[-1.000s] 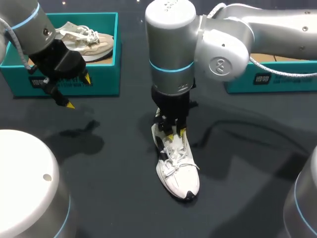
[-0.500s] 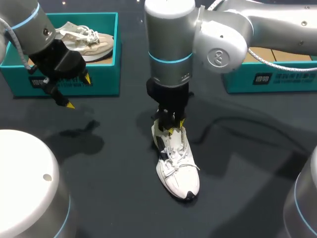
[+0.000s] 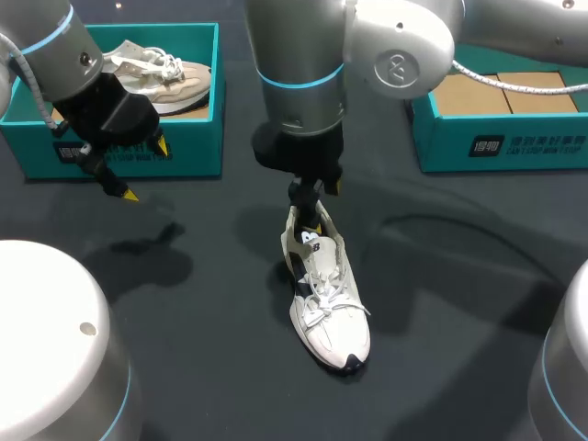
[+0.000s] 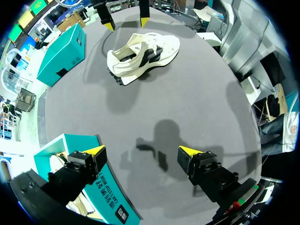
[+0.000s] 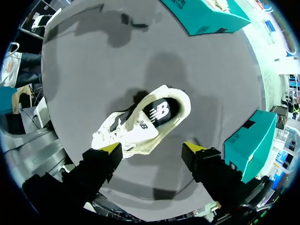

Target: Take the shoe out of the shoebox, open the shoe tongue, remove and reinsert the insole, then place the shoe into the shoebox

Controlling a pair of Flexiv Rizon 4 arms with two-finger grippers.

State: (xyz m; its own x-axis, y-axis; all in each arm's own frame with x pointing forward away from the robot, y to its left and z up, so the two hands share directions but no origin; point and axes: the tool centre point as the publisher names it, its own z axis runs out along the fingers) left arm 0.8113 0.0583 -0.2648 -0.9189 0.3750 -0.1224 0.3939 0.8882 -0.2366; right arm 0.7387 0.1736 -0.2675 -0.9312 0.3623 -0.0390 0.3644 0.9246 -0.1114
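A white shoe [image 3: 328, 299] with black trim lies on the dark table, toe toward the near edge, its collar spread wide. In the right wrist view the shoe [image 5: 136, 126] shows a black insole [image 5: 160, 112] inside. My right gripper [image 3: 317, 197] hangs open just above the heel, and nothing is between its fingers [image 5: 151, 148]. My left gripper [image 3: 145, 170] stands open and empty at the left, in front of a teal shoebox. In the left wrist view the left gripper [image 4: 141, 151] has the shoe [image 4: 140, 54] and the right gripper [image 4: 126, 21] far ahead of it.
A teal shoebox [image 3: 138, 152] at the back left holds a beige shoe [image 3: 156, 69]. Another teal shoebox [image 3: 496, 142] at the back right has only cardboard inside. Bare dark table lies around the white shoe.
My right gripper has lifted off the shoe's opening, drawn back toward the heel and opened wide. The shoe stays in place. The left arm has not moved.
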